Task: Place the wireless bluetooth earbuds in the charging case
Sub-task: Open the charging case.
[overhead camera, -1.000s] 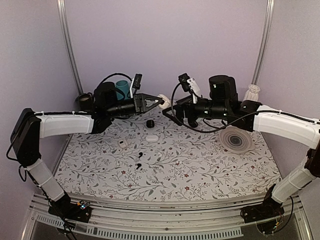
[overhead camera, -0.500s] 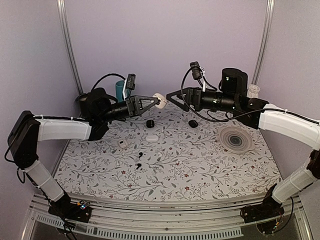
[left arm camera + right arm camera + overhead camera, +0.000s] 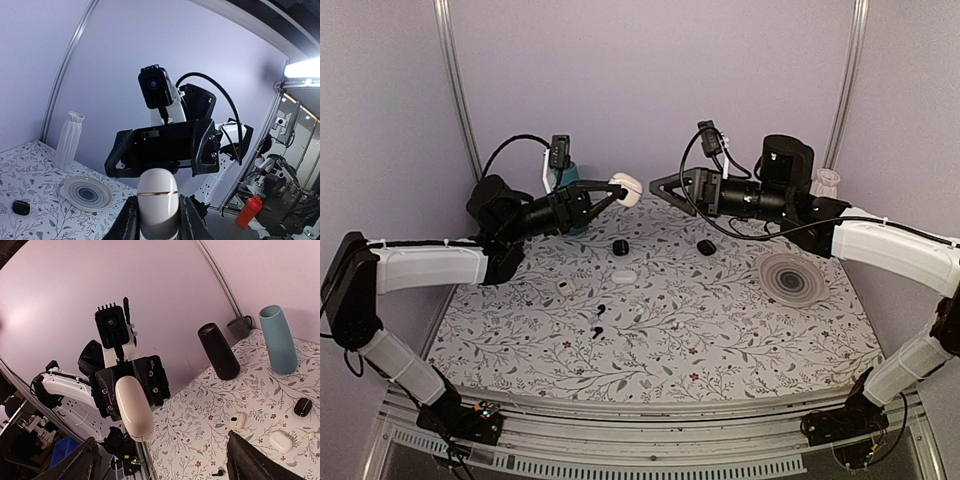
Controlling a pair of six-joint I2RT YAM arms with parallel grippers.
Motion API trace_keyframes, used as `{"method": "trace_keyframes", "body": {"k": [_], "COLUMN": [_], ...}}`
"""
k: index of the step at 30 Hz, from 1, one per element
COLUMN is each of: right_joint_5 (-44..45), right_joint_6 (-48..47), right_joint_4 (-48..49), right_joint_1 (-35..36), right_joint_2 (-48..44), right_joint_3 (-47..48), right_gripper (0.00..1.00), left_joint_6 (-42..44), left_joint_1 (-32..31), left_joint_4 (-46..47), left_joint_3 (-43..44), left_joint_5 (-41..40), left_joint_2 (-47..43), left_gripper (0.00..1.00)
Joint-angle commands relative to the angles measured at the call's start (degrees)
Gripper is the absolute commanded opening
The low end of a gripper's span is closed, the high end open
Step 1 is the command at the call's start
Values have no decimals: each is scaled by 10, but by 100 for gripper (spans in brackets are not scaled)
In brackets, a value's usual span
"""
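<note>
1. The left gripper is clamped tight on the charging case and holds it in the air over the 12 o'clock side of the table, lid shut.
2. The right gripper is empty, its jaws spread wide, and faces the case from 3 o'clock, just apart.
3. To open the lid well, I would square the right jaws on the free end beyond the seam and close them gently.
4. The case is glossy white plastic, rounded like a pebble and probably slippery, with a thin metallic seam ringing it.
5. Two small dark earbuds lie at 6 o'clock from the case on the floral tablecloth.
</note>
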Motion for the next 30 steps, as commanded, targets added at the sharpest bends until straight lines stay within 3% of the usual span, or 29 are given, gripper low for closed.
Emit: {"method": "trace_keyframes", "body": {"k": [1,5,15,30], "right_joint_5": [-13,-4,43,30], "right_joint_6": [20,2,-27,-24], "right_joint_4": [41,36,15,-8], "right_joint_1": [9,32,40,14], "right_joint_2": [10,23,34,25], "right_joint_3": [3,19,29,21], "right_gripper": [83,74,61,60], "left_joint_6": [25,27,26,40], "left_joint_1": [6,5,4,-3], "left_joint_4": [3,-4,-5,-22], "left_joint_3": [-3,1,7,12], "left_joint_5": [16,26,58,71], "left_joint_2": [-12,-12,-14,-20], "left_gripper": [0,0,0,0]}}
